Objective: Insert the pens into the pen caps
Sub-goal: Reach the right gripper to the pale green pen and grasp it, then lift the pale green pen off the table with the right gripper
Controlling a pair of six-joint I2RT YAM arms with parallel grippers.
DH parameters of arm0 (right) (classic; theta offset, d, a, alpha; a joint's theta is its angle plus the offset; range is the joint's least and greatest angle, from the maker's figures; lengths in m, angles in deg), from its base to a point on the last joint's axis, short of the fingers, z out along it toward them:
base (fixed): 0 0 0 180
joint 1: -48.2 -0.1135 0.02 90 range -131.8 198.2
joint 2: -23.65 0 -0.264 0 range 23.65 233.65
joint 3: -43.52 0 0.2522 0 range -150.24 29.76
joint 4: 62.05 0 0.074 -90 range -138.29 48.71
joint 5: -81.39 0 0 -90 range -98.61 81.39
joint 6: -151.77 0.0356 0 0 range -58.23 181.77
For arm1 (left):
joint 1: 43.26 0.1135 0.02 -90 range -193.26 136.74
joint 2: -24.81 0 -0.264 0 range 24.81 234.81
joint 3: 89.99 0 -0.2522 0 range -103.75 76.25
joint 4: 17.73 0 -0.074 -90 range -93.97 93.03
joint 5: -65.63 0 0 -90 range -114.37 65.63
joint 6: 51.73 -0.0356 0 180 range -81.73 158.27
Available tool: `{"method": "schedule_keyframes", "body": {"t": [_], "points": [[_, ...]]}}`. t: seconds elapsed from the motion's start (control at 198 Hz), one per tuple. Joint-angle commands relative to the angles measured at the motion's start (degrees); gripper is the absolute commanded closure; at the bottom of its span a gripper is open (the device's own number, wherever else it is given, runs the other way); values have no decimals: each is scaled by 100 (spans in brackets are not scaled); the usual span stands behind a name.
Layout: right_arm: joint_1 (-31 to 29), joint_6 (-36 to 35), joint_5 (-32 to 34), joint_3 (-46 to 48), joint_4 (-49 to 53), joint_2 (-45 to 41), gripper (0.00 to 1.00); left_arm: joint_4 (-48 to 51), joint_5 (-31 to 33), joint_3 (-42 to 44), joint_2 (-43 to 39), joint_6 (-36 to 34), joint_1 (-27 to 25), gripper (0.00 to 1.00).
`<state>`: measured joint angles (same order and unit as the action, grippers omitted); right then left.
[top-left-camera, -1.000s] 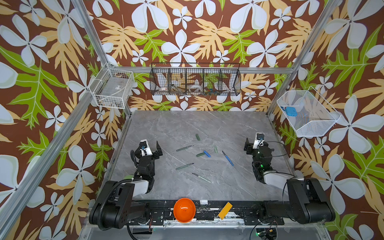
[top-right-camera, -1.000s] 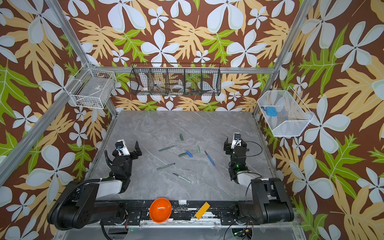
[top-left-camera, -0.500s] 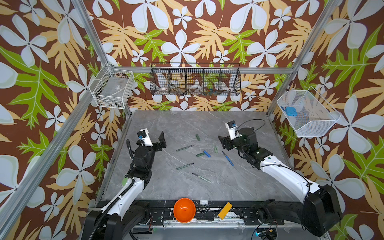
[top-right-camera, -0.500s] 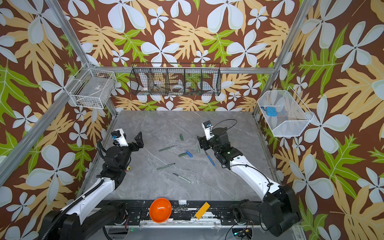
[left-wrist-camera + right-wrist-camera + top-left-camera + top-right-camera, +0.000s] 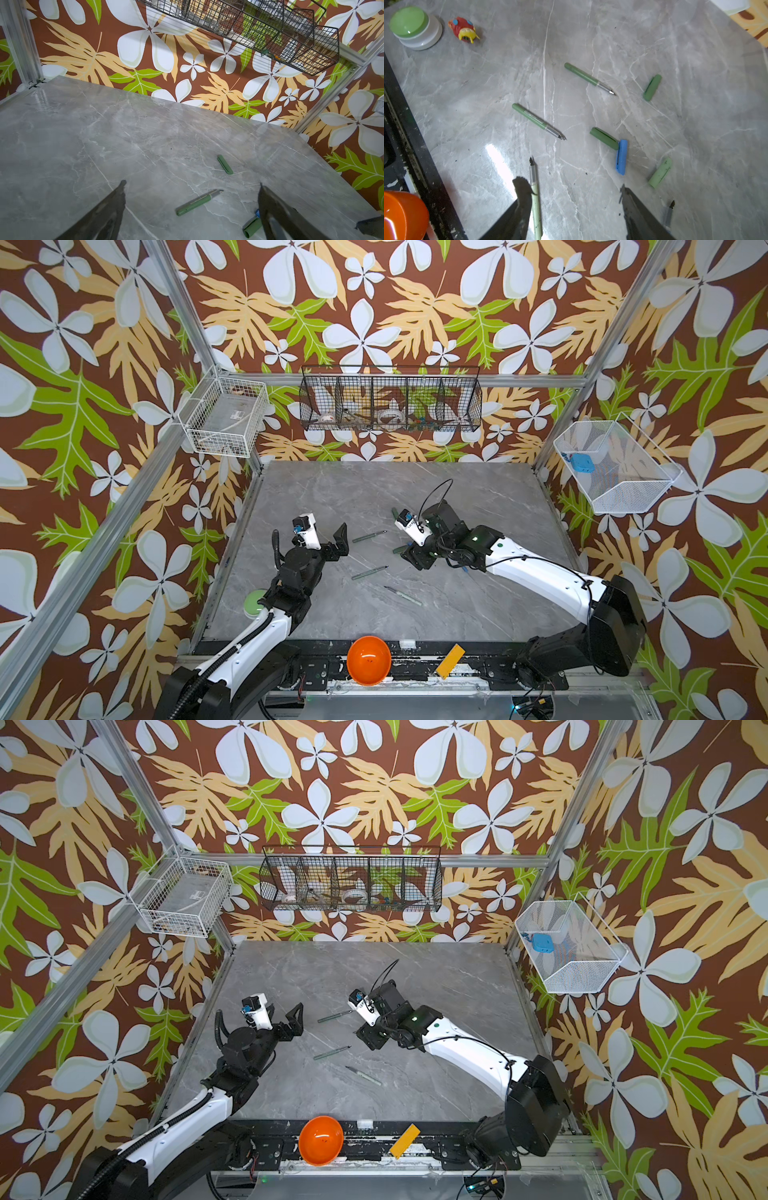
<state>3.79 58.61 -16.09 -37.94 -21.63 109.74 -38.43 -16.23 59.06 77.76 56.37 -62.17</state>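
Note:
Two dark green pens [image 5: 588,78] [image 5: 538,121] lie mid-table, also seen in a top view [image 5: 369,536] [image 5: 369,572]. A pale pen [image 5: 535,205] lies just inside one finger of my right gripper [image 5: 572,186], which is open with nothing held between its fingers. A blue pen [image 5: 668,214] is half hidden behind the other finger. Two dark green pen caps [image 5: 652,87] [image 5: 604,138], a blue cap [image 5: 621,156] and a pale green cap [image 5: 660,172] lie ahead of it. My left gripper [image 5: 192,185] is open above a dark green pen [image 5: 197,202].
A green push button [image 5: 415,27] and a small red toy [image 5: 464,30] sit near the table's front left. An orange bowl [image 5: 368,659] and a yellow piece [image 5: 449,660] rest on the front rail. Wire baskets [image 5: 390,400] hang on the walls.
Both arms have risen from the front edge. The right arm reached left over the caps with its jaws narrowing. The left arm stretched out toward the pens, jaws still wide.

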Motion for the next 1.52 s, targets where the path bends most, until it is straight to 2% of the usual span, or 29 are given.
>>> {"method": "schedule_keyframes", "body": {"t": [0.0, 0.147, 0.217, 0.288, 0.455, 0.561, 0.692, 0.915, 1.061, 1.511], "points": [[-99, -66, -78, -192, 401, 264, 36, -323, -234, -11, 54, -48, 2, 0], [-300, -21, -53, -607, 960, 899, 37, -244, -63, -12, 181, -23, 2, 0], [-425, -4, -78, -706, 1154, 1141, 40, -347, -244, 42, 148, -2, 2, 0], [-550, 3, -121, -727, 1263, 1314, 42, -496, -370, 112, 106, 50, -2, 0], [-739, 73, -223, -891, 1458, 1653, 44, -351, -186, 60, 95, 49, 2, 0], [-862, 156, -58, -961, 1454, 1870, 49, -407, -307, 123, 44, 17, 0, 0], [-974, 189, 17, -1228, 1719, 2258, 51, -488, -127, 213, -51, 41, 1, 0], [-996, 310, 156, -1274, 1957, 2457, 53, -472, 63, 320, -252, 41, 2, 0], [-1103, 506, 143, -1276, 1927, 2557, 54, -382, 431, 380, -398, 118, 2, 0], [-1264, 850, 221, -1331, 1773, 2930, 64, -281, 344, 281, -287, 187, 1, 0]]}}
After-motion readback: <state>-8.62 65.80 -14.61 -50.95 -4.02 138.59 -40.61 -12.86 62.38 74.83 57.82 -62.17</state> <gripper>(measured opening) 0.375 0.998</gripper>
